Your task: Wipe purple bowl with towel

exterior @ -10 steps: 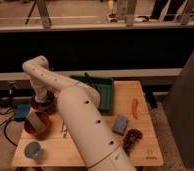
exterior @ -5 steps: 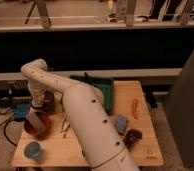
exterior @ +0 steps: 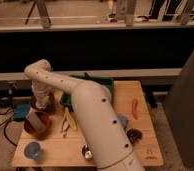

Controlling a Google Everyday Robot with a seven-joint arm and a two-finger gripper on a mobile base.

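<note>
The purple bowl (exterior: pixel 44 105) is a dark round shape at the table's left edge, mostly covered by my gripper (exterior: pixel 40 101), which hangs straight down onto it from the white arm (exterior: pixel 85 107). A pale cloth-like patch, probably the towel (exterior: pixel 35 120), lies in the orange-red bowl (exterior: pixel 37 127) just in front of the gripper. I cannot tell whether the gripper holds the cloth.
A pale blue cup (exterior: pixel 32 150) stands at the front left. A blue block (exterior: pixel 21 111) lies left of the bowls. A green tray (exterior: pixel 92 86) is at the back, with tongs (exterior: pixel 66 122) in the middle. At the right are a red stick-like item (exterior: pixel 134 107), a dark lump (exterior: pixel 134 135) and a blue item (exterior: pixel 122 121).
The arm's elbow has shifted slightly. The gripper stays low over the bowls at the table's left edge.
</note>
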